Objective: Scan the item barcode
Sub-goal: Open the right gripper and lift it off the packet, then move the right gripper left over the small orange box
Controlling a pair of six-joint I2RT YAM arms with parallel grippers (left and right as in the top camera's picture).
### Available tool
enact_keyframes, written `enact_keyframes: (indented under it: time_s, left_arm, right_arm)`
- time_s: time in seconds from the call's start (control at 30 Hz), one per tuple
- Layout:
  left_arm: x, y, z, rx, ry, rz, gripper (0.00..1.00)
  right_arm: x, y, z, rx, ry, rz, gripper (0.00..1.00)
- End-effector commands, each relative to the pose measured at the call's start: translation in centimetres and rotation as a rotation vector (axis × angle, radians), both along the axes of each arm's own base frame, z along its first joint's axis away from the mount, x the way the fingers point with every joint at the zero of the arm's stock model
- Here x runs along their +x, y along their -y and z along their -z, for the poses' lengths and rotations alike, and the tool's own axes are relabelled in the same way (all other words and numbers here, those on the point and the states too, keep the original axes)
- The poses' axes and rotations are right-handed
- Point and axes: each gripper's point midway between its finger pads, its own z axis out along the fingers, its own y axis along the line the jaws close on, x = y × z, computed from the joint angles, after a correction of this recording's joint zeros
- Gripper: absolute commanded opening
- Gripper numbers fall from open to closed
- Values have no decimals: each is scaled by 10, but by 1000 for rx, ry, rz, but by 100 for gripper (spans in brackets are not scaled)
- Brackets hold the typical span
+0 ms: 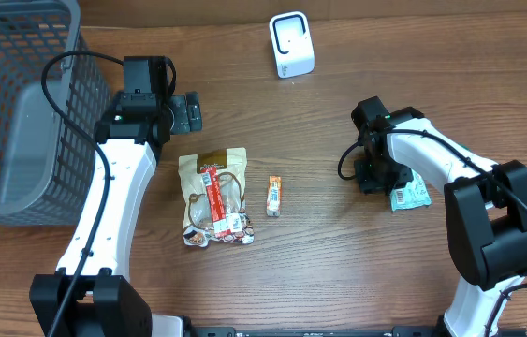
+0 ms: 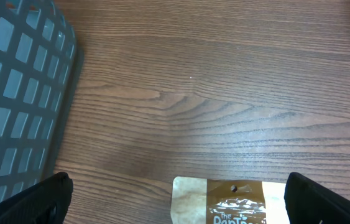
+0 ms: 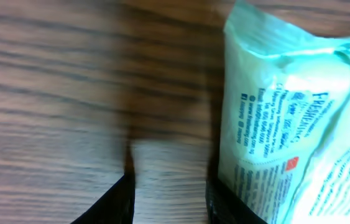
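While the green packet (image 1: 413, 195) lies flat on the surface (image 1: 338, 271) at the right side, the right pincer (image 3: 170, 200) sits low just beside it, touching or nearly touching its left edge. From the wrist camera its two dark fingers stand a narrow way apart with only bare wood between them, and the packet is off to one side of that gap, so nothing looks gripped. I would say the step in hand is getting hold of this packet, with the scan itself not yet begun. The next move seems to call for shifting the fingers over so the packet's edge sits between them, closing on it, then lifting it and turning its printed code toward the white scanner (image 1: 291, 45) at the far edge, well apart from here. Where the barcode sits I cannot tell; the print is too blurred.

Across the surface, the left pincer (image 1: 186, 112) hangs spread wide and holding nothing, near the grey basket (image 1: 20, 112).

By my count: four packaged goods, namely the green packet, one brown pouch (image 1: 214, 197), one long red package and one small bar (image 1: 274, 196); one scanner; one basket; two arms.
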Motion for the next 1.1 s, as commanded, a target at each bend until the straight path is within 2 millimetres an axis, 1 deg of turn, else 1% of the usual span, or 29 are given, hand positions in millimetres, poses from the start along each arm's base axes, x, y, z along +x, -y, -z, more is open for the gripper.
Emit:
enact_keyframes:
  time_s: [0.0,0.13,0.3,0.37,0.43,0.57,0.67,0.8,0.9,0.97,1.0,1.07]
  left_arm:
    - [2,-1,-5,4,14,-10,100]
    - [2,-1,-5,4,14,-10,100]
    - [2,-1,-5,4,14,-10,100]
    - [2,-1,-5,4,14,-10,100]
    - [2,-1,-5,4,14,-10,100]
    - [2,-1,-5,4,14,-10,100]
    - [2,-1,-5,4,14,-10,100]
    - [2,-1,-5,4,14,-10,100]
    - [2,-1,-5,4,14,-10,100]
    - [2,-1,-5,4,14,-10,100]
    - [2,-1,-5,4,14,-10,100]
    - [2,-1,-5,4,14,-10,100]
  right_arm:
    - [7,24,-7,-130,65,48,37]
    - [7,24,-7,-132,65,48,39]
    - [9,31,-8,-172,80,46,40]
    - [10,33,-9,-184,91,75,40]
    - [9,30,-8,-165,94,126,40]
    - [3,-3,-2,24,40,150,41]
    - [5,-21,-1,122,29,172,41]
    - [5,-37,-2,205,16,238,41]
    - [3,-58,-4,286,2,225,41]
    - [4,-69,-5,309,8,225,41]
    - [4,-78,-5,323,15,218,41]
    - [2,-90,-7,334,25,195,39]
